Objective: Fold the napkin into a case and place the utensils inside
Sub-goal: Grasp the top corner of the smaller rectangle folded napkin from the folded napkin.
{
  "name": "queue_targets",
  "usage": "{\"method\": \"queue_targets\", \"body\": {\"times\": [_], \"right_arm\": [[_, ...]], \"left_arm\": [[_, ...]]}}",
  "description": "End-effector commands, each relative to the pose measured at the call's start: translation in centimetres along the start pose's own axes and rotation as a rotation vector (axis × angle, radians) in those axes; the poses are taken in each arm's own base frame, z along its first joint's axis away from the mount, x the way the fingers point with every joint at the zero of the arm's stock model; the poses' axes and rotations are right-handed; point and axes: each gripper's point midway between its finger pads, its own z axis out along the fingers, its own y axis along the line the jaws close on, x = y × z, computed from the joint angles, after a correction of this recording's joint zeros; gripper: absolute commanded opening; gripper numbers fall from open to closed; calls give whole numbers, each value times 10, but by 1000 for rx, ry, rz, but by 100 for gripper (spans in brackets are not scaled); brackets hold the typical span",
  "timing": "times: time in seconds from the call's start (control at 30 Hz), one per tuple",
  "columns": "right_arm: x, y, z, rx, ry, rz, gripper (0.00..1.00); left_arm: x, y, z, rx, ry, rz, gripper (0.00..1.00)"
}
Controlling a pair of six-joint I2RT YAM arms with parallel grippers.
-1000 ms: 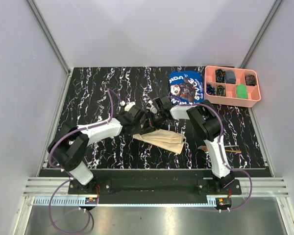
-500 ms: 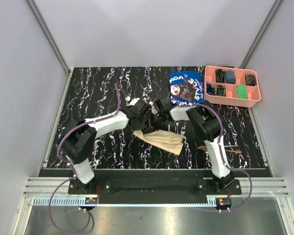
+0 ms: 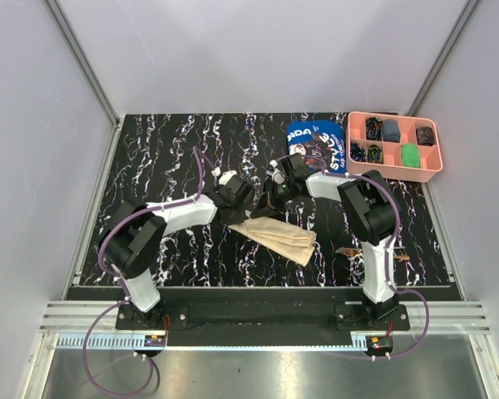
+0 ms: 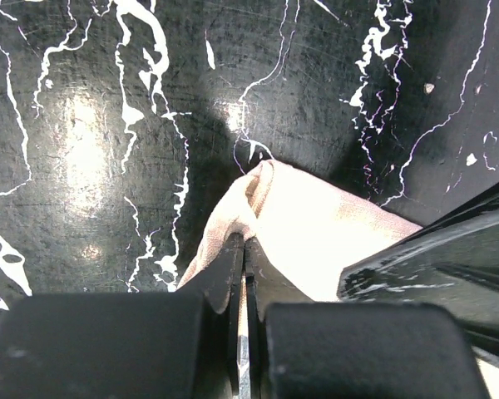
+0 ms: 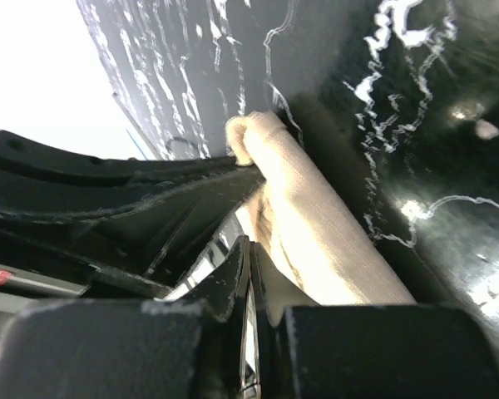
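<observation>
1. Table [image 3: 150, 158]: black marble top. The work is near centre, between my two arms.
2. Napkin [image 3: 281, 239]: already down to a layered tan oblong. It lies flat and slanted, with the narrow end up-left at my grippers and the wider end down-right. I judge the folding mostly done. It reads as a rough case, not a tidy one, since the wide end flares and the layers look uneven.
3. Blue cloth [image 3: 316, 135] and tray [image 3: 395, 172]: far right, well apart from the napkin. Neither is part of this job.
4. Left gripper [image 4: 244, 243]: fingers together, nipped on the fold at the napkin's narrow end. Cloth shows on both sides of the tips.
5. Right gripper [image 5: 248, 245]: fingers all but together, with the rolled napkin edge touching one finger. I can't tell whether a layer sits between them.
6. Utensil [image 3: 347, 250]: a thin brown piece lies on the table front-right, apart from the napkin. My right arm partly covers it, so type and count are unclear.
7. Status: the fold stage looks near its end and the insert stage is not started, with nothing inside the case. What's left is to square the packet, find the open mouth, fetch the utensils and slide them in.
</observation>
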Motion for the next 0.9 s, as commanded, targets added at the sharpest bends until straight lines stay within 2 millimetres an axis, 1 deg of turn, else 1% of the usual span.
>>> {"method": "queue_targets", "body": {"times": [0.0,0.07,0.1,0.13,0.17,0.2,0.23,0.27,0.3,0.33,0.37,0.4,0.47,0.5,0.53,0.57,0.63,0.73,0.8,0.83,0.87], "right_arm": [[1,1,-9,32,1,-62,8],[3,-8,-6,57,-2,-58,7],[8,-15,-5,76,3,-44,7],[10,-20,-5,87,2,-39,7],[15,-25,-3,103,7,-34,7],[17,-26,-2,108,5,-29,6],[18,-25,-1,112,0,-26,6],[20,-24,-1,132,-13,-18,6],[20,-26,0,144,-21,-10,6],[22,-25,2,153,-23,18,6],[24,-29,7,153,-15,37,5],[29,-27,14,144,4,45,5],[33,-19,25,117,17,60,5],[41,-13,33,111,29,48,5],[41,-9,36,104,20,78,5],[38,-5,40,83,3,70,5],[33,-6,42,69,-17,91,5],[21,-8,36,74,-54,62,5],[20,-3,32,56,-44,47,5],[19,-3,30,56,-45,31,6],[17,-2,27,56,-47,28,6]], "left_arm": [[12,21,10,-67,24,30,0],[4,16,10,-62,10,38,0],[4,16,12,-66,15,56,0],[-2,11,11,-60,10,60,0],[-2,11,14,-68,18,70,0],[-5,10,14,-67,14,82,0],[-11,6,14,-60,5,85,0],[-10,6,18,-64,15,89,0],[-17,1,18,-54,10,97,0],[-20,1,20,-53,13,98,0],[-18,1,23,-50,35,104,0],[-21,-2,23,-42,31,104,0],[-22,-2,26,-41,40,104,0],[-24,-3,26,-37,36,108,0],[-25,-4,26,-35,36,111,0],[-24,-5,28,-31,41,114,0],[-24,-8,28,-23,46,118,0],[-24,-8,26,-16,46,120,0],[-31,-9,17,-12,18,119,0],[-34,-8,14,-12,10,116,2],[-40,-9,5,-7,-11,111,10]]}}
